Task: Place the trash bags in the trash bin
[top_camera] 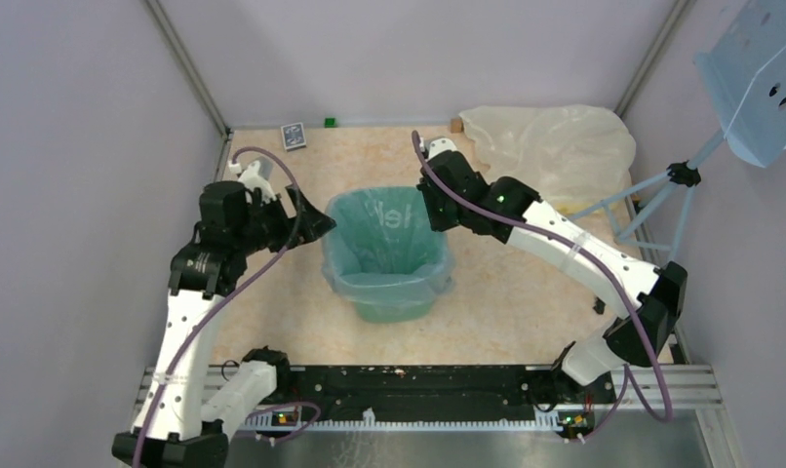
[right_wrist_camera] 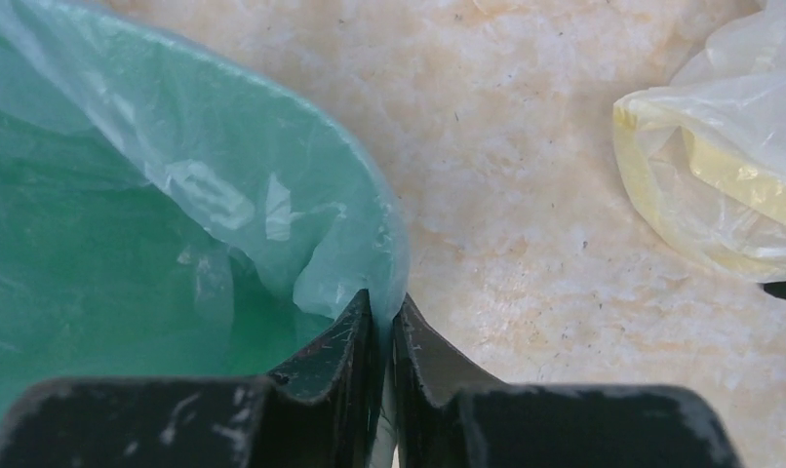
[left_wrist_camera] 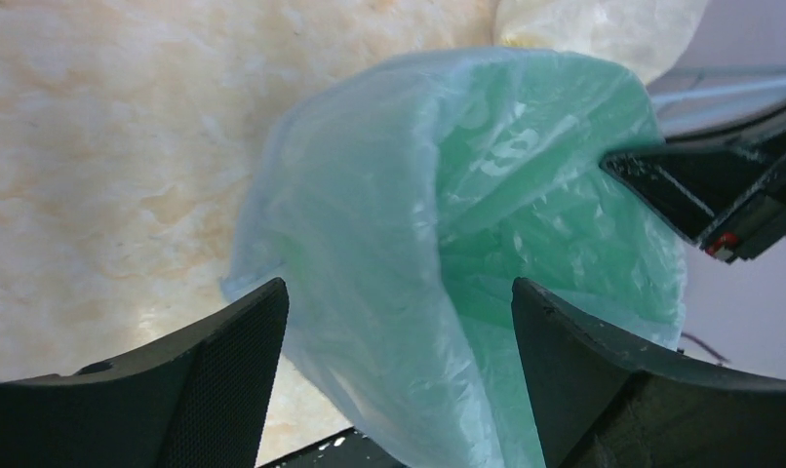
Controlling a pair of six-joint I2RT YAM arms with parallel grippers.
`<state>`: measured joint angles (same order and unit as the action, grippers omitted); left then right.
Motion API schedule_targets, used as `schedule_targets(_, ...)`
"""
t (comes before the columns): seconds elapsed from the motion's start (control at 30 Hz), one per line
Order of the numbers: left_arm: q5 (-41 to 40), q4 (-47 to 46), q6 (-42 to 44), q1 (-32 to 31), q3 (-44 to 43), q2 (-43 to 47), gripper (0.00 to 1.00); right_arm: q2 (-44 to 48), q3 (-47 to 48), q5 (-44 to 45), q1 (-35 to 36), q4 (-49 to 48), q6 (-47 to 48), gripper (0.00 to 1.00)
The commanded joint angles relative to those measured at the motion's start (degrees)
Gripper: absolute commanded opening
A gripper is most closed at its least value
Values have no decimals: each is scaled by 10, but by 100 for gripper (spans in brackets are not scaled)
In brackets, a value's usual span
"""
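Observation:
The mint-green trash bin [top_camera: 394, 310] stands mid-table, lined with the pale blue see-through trash bag [top_camera: 384, 234], whose edge folds down over the rim. At the bin's left rim my left gripper [top_camera: 316, 226] is open. In the left wrist view its jaws straddle the bag-covered rim [left_wrist_camera: 370, 244] without touching, the left gripper [left_wrist_camera: 399, 292] wide apart. My right gripper [top_camera: 430, 210] sits at the bin's far right corner. The right wrist view shows that gripper [right_wrist_camera: 384, 302] shut on a pinch of the bag's edge [right_wrist_camera: 223, 175] at the rim.
A larger cream-yellow plastic bag [top_camera: 555, 146] lies at the back right, close to the right arm. A card box [top_camera: 293, 136], a green cube [top_camera: 330, 122] and a small wooden block [top_camera: 455, 125] lie along the back wall. A pale blue perforated panel on a stand [top_camera: 760, 68] rises at right.

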<state>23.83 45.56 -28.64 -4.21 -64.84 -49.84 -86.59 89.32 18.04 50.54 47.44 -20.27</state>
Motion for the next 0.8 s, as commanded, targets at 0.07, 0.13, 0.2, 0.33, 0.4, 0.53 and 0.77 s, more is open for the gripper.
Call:
schedule_targets(0.07, -154, -8, -28, -173, -38, -47, 88, -10, 12, 23, -7, -28, -10, 0)
schedule_targets(0.13, -202, 3, -24, -195, -49, -67, 83, -12, 17, 34, -8, -31, -11, 0)
schedule_targets(0.2, -250, 12, -15, -198, -56, -80, 76, -17, 24, 41, -9, -31, -10, 0)
schedule_targets(0.33, -282, 24, 1, -199, -67, -108, 62, -25, 38, 45, -10, -32, -7, 5)
schedule_targets(0.4, -284, 26, 3, -199, -74, -117, 52, -26, 42, 45, -10, -37, -3, 27)
schedule_targets(0.53, -279, 12, 15, -200, -73, -127, 26, -8, 43, 58, -10, -53, 9, 48)
schedule_targets(0.77, -292, -27, 35, -199, -76, -166, 0, 91, -30, 102, -10, -133, 40, 52)
